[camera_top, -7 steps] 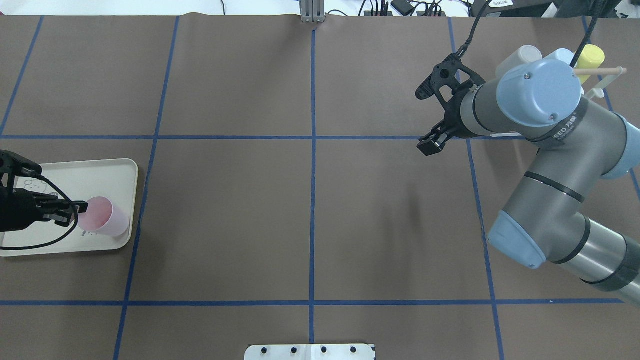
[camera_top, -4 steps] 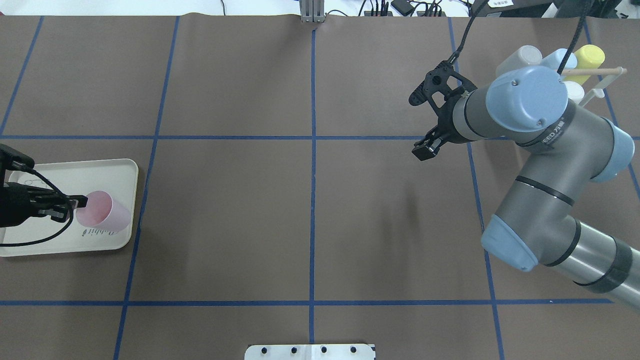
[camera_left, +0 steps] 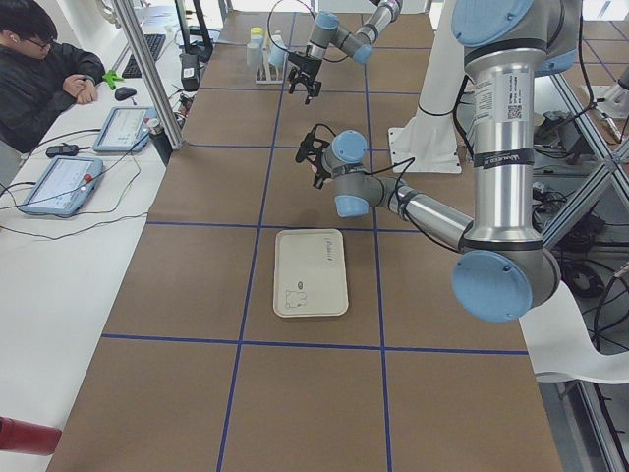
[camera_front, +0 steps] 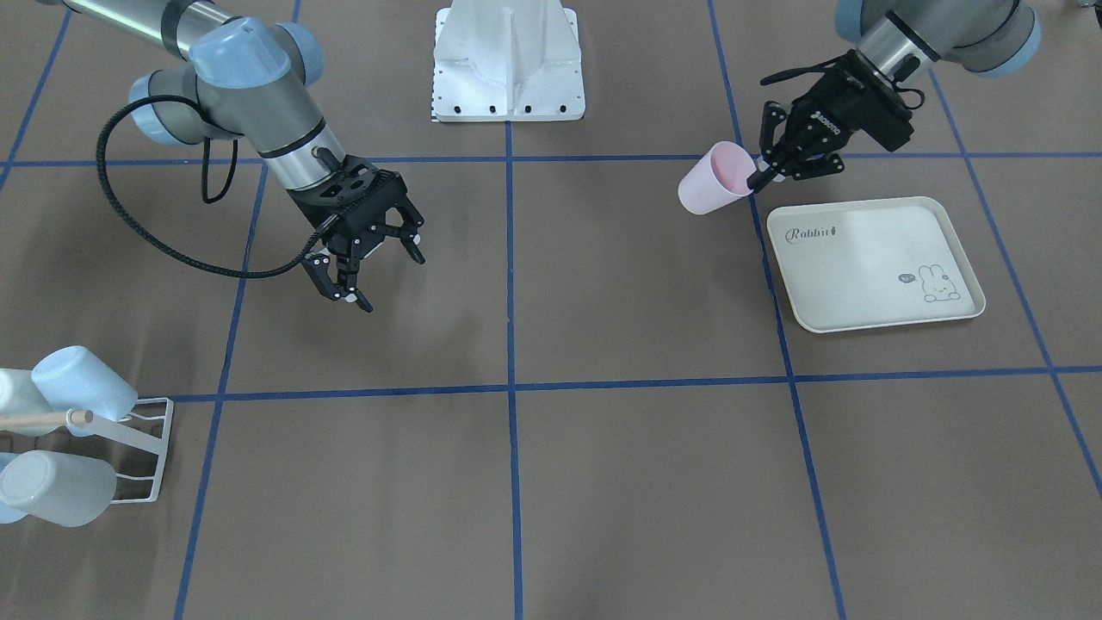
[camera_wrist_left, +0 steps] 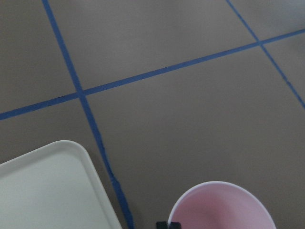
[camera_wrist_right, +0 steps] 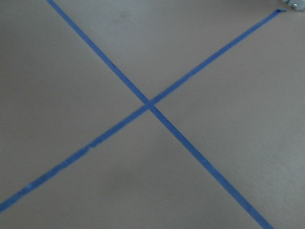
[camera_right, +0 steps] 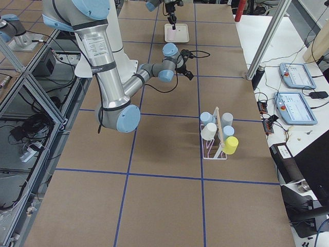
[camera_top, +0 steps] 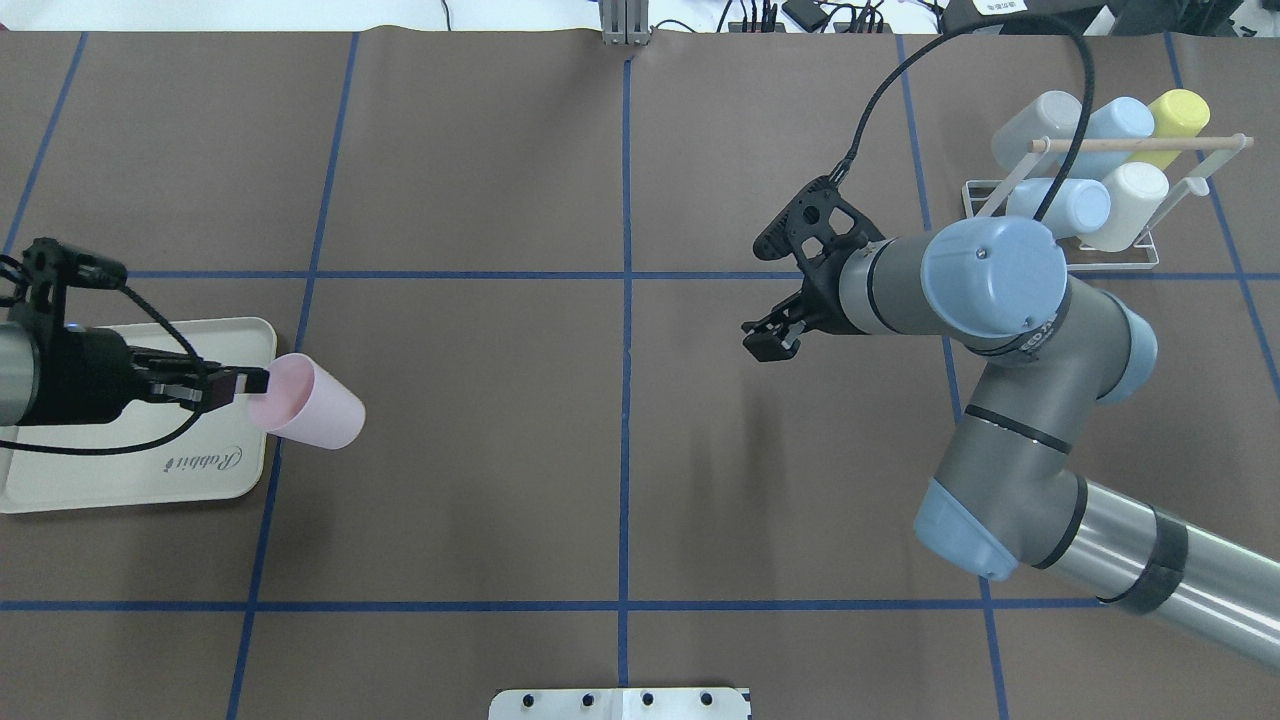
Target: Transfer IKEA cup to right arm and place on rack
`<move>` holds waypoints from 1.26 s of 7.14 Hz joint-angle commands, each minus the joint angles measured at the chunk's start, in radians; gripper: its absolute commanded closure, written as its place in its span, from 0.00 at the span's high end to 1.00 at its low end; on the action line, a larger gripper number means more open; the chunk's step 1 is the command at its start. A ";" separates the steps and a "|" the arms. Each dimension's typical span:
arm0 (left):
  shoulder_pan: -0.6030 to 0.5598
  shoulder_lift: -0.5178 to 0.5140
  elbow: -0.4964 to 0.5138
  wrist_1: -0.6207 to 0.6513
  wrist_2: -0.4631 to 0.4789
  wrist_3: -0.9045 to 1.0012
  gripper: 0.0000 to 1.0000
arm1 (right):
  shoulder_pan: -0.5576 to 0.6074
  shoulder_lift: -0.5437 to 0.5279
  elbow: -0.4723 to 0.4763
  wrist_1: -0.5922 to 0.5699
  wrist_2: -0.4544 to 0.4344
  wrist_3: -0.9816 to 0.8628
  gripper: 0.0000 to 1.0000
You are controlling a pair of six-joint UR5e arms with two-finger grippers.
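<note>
Now the left end effector (camera_top: 245,382), clenched on the rim of the pink IKEA cup (camera_top: 310,410) just past the edge of the tray (camera_top: 100,480) toward the middle of the tabletop (camera_top: 500,450), should present the cup's bare wall sideways to the released, well-apart right end effector (camera_top: 770,340) before letting go.

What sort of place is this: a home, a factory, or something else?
Probably a robotics lab: a left arm and a right arm work at a table marked with a blue tape grid, and a person sits at a side bench with teach pendants.
</note>
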 commanded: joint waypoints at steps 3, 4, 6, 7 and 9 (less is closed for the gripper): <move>0.034 -0.258 0.019 -0.003 -0.037 -0.312 0.00 | -0.212 0.001 -0.140 0.527 -0.244 0.023 0.99; 0.034 -0.295 0.057 -0.004 -0.032 -0.312 0.00 | -0.263 0.002 -0.142 0.581 -0.318 -0.018 0.98; 0.071 -0.324 0.095 -0.005 -0.028 -0.309 0.00 | -0.314 0.031 -0.139 0.652 -0.368 -0.105 0.94; 0.089 -0.338 0.101 -0.003 -0.025 -0.309 0.00 | -0.323 0.051 -0.136 0.652 -0.369 -0.107 0.95; 0.145 -0.358 0.111 -0.003 0.044 -0.311 0.00 | -0.326 0.059 -0.130 0.652 -0.371 -0.107 0.98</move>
